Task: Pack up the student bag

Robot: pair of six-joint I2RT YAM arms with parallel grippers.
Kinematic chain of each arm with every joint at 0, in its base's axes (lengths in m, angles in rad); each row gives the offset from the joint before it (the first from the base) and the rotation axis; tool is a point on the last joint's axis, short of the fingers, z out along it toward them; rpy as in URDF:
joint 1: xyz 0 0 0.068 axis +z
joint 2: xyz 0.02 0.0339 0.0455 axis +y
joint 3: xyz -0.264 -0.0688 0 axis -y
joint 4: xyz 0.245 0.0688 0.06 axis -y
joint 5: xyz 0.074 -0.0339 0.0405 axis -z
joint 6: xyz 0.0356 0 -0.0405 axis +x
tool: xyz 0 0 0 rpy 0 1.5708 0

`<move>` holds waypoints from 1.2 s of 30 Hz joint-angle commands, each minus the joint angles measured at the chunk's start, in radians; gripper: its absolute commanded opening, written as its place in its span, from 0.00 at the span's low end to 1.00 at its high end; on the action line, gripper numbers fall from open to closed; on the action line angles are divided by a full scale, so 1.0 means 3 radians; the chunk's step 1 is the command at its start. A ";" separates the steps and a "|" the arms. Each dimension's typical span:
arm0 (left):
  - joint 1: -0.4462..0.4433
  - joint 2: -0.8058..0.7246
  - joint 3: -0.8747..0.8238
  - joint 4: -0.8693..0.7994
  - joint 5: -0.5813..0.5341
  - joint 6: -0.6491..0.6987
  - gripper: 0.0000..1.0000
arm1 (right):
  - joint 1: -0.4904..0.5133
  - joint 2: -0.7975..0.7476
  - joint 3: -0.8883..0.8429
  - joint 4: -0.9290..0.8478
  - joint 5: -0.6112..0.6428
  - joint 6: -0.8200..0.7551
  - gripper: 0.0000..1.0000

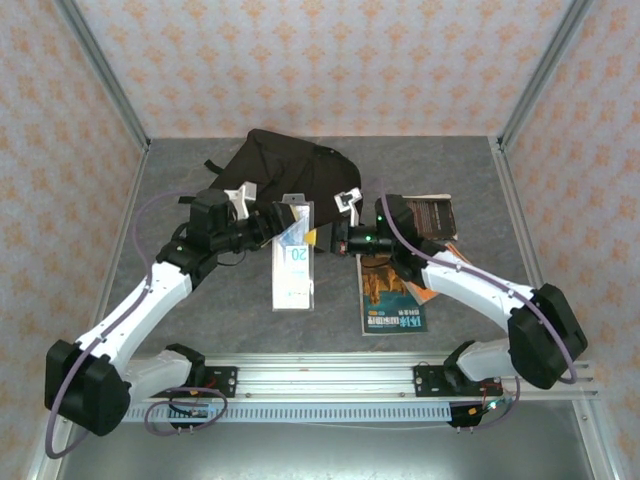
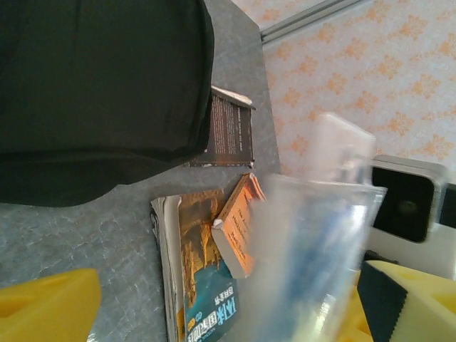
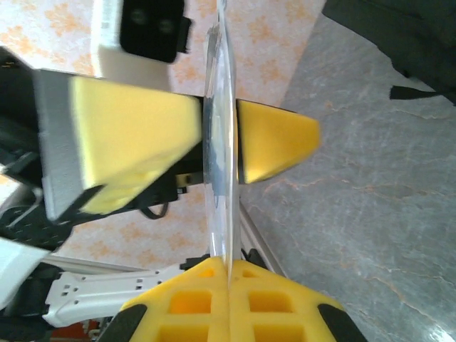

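Observation:
The student bag [image 1: 290, 165], a black soft backpack, lies flat at the back middle of the table; it is also seen at the top left [image 2: 92, 85] and the far corner [image 3: 406, 35] of the wrist views. In front of it a clear plastic pouch [image 1: 293, 270] with blue print hangs above the table. My right gripper [image 1: 318, 238] is shut on the pouch's edge [image 3: 221, 107], its yellow fingers [image 3: 229, 271] pressed flat together on the film. My left gripper [image 1: 283, 218] stands open astride the pouch [image 2: 313, 249], which lies near its right finger [image 2: 399, 299].
A blue-and-orange magazine [image 1: 390, 300] lies right of centre with a small orange book [image 2: 239, 228] on it. A dark book [image 1: 432, 215] sits behind them next to the bag. Bare grey table [image 1: 200, 320] runs along the left; patterned walls enclose the space.

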 commanded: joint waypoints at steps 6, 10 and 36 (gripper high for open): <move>-0.0056 0.0040 -0.0080 0.0737 0.0345 -0.0461 0.70 | -0.0157 -0.0125 0.0004 0.0414 -0.0143 0.0240 0.00; -0.0105 0.0006 -0.0077 0.0863 0.0379 -0.0551 0.53 | -0.0169 -0.0110 0.0027 0.0305 -0.0069 0.0219 0.00; -0.0161 -0.0002 -0.0037 0.1130 0.0203 -0.0740 0.05 | 0.0034 0.0180 -0.0302 0.1904 -0.0033 0.1420 0.49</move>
